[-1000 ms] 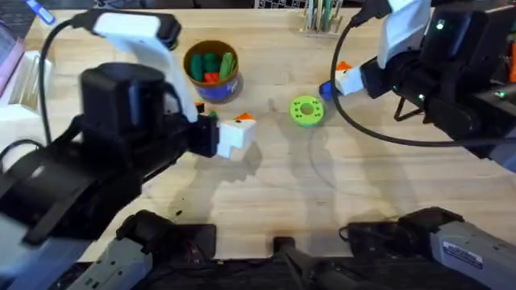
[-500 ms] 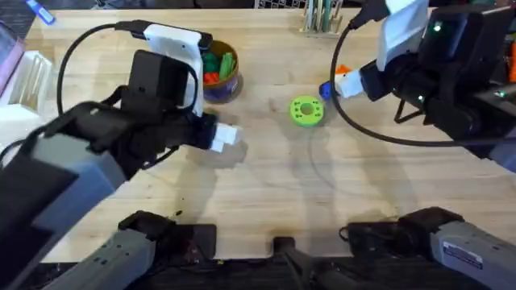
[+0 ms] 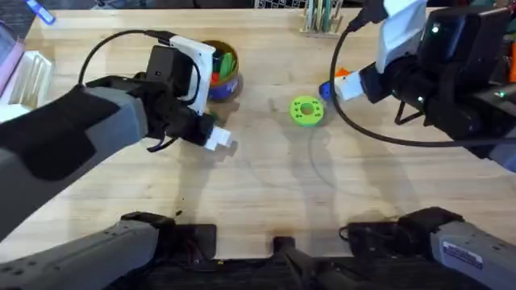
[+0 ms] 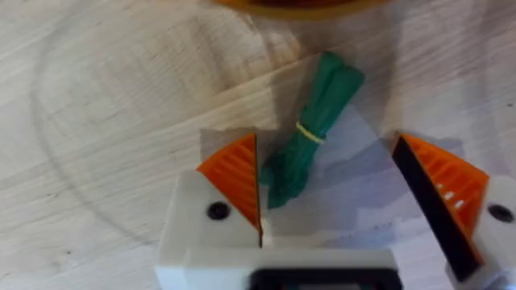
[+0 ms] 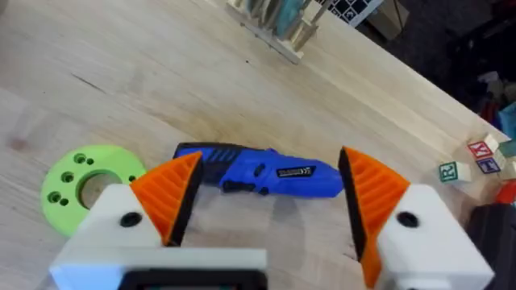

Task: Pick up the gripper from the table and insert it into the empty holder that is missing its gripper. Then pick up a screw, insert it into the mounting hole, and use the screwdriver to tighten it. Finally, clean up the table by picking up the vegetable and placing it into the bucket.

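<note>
The vegetable (image 4: 313, 129) lies flat on the table (image 4: 97, 121), just short of the bucket (image 3: 219, 71), whose rim edges the left wrist view. It is a slim dark green piece with a thin yellow band at its waist; judged light, fairly stiff and smooth-skinned, liable to roll. Best hold: across the banded middle.

The left gripper (image 4: 339, 201) stands wide, 1 orange pad beside the vegetable's near end, nothing held. The right gripper (image 5: 266, 201) is also spread, empty, above the screwdriver (image 5: 262, 171) lying beside the green disc (image 5: 87, 184).
</note>
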{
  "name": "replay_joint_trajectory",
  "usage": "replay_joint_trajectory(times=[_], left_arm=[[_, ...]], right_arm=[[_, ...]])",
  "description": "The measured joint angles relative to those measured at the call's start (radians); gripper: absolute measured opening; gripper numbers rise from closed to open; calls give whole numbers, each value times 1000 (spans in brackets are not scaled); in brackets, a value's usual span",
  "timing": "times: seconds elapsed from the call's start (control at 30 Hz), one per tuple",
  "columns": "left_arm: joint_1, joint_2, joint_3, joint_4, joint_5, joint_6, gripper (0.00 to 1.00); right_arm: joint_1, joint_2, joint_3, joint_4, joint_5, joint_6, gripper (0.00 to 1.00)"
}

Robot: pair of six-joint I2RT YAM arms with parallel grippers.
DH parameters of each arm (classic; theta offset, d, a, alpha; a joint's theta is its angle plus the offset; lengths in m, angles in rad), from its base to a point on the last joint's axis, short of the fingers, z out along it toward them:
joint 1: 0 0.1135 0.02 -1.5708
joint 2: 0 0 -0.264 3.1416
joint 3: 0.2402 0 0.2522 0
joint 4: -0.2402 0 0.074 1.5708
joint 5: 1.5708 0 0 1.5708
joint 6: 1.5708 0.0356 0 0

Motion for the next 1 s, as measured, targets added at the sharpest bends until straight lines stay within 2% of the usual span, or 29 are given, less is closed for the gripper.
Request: replay_joint_trajectory(times=[0.1, 0.13, 0.27, 0.3, 0.33, 0.37, 0.47, 0.57, 0.67, 0.77, 0.9, 1.0], left_arm=[[0, 26, 2, 18, 7, 8, 987], [0, 26, 2, 24, 6, 8, 952], [1, 32, 2, 53, -1, 14, 366], [1, 32, 2, 55, -2, 15, 190], [1, 31, 3, 57, -4, 20, 61], [1, 31, 5, 53, -7, 21, 23], [1, 32, 24, 9, -10, 21, 17], [0, 32, 78, -116, -2, 21, 17], [-2, 31, 179, -260, 40, 21, 17], [-13, 24, 294, -343, 69, 23, 17], [-16, -11, 415, -340, 91, 37, 17], [-16, -37, 453, -234, 95, 44, 17]], right_arm=[[0, 0, 0, -2, 0, 0, 991], [0, 0, 0, -3, 0, 0, 991], [0, 0, 0, -3, 0, 0, 991], [0, 0, 0, -3, 0, 0, 991], [0, 0, 0, -3, 0, 0, 992], [0, 0, 0, -3, 0, 0, 990], [0, 0, 0, -3, 0, 1, 992], [0, 0, 0, -3, 0, 3, 991], [0, 0, 0, -3, 0, 3, 991], [0, 0, 0, -3, 0, 3, 991], [0, 0, 0, -3, 0, 4, 991], [0, 0, 0, -3, 0, 4, 991]])
